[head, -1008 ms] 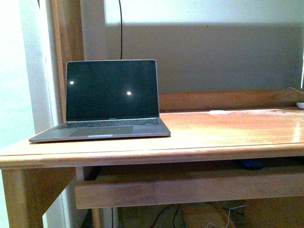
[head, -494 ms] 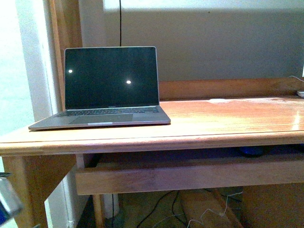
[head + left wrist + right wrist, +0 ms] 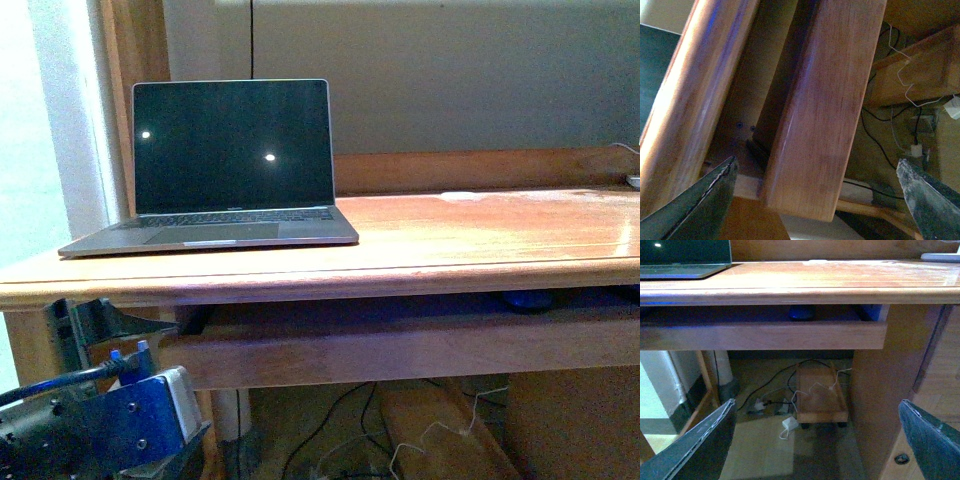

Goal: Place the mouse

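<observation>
Here is the wooden desk (image 3: 480, 240), with an open laptop (image 3: 232, 165) on its left part, screen dark except for two small glints of light. A thin black cable (image 3: 251, 40) runs up the wall behind it.

Under the desktop a pull-out tray (image 3: 400, 345) sits pushed in, and there is the mouse (image 3: 801, 313): a small dark rounded shape lying in the tray, tucked in the shadow just beneath the desk's front edge, well right of the laptop. Nothing is touching it.

At the lower left of the front view the left arm (image 3: 110, 425) shows its blue housing below the desk corner. Its wrist camera looks up along the desk edge and the tray's front board, and the left gripper (image 3: 816, 165) is spread wide, its fingers (image 3: 705, 200) far apart with nothing between them.

The right gripper (image 3: 816, 403) is likewise wide apart and empty. It hangs low in front of the desk and faces the tray, with the mouse straight ahead of it and well apart from its fingertips.

On the floor under the desk lie loose cables (image 3: 775, 385), a low wooden stand (image 3: 822, 400) and a white plug (image 3: 789, 424). At the far right back of the desktop sits a pale object (image 3: 940, 256), too cropped to name.
</observation>
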Tool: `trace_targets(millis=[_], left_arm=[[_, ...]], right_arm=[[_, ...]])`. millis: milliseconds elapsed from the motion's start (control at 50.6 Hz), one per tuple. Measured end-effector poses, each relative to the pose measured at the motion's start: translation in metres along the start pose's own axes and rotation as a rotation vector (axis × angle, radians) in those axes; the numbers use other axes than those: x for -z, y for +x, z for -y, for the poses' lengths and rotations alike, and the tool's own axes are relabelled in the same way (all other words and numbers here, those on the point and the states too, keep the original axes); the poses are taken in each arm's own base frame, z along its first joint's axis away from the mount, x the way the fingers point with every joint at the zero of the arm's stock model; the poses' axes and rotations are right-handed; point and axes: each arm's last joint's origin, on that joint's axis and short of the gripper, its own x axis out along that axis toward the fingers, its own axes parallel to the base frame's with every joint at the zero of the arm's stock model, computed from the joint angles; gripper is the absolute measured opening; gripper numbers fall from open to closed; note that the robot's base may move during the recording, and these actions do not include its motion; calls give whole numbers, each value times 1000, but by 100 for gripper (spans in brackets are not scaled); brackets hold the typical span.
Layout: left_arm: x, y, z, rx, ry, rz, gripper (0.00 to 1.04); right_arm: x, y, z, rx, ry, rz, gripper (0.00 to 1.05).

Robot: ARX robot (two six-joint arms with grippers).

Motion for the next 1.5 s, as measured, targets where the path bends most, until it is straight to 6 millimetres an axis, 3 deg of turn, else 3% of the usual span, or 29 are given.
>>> trace_targets(millis=[395,613,831,1028,1167,1364,1463,1503], left_arm=[[21,42,9,14,8,51,97],[12,39,3,177,-105,-22,97],[-21,-8,-19,568,-476,-36,97],[-48,-45,-24,621,-814,-4,97],[-71,-65,-38,524,-1081,-27,97],[-105,-96,-87,255,-1355,25,97],[-116,-120,-91,153,-1499,-9,97],[-122,-131,-87,28,-1503,-40,94]], right_arm=[[0,0,0,0,0,0,97],[0,0,0,0,0,0,97],[0,0,0,0,0,0,97],[0,0,0,0,0,0,97],[0,0,0,0,0,0,97],[0,0,0,0,0,0,97],[0,0,0,0,0,0,97],[0,0,0,0,0,0,97]])
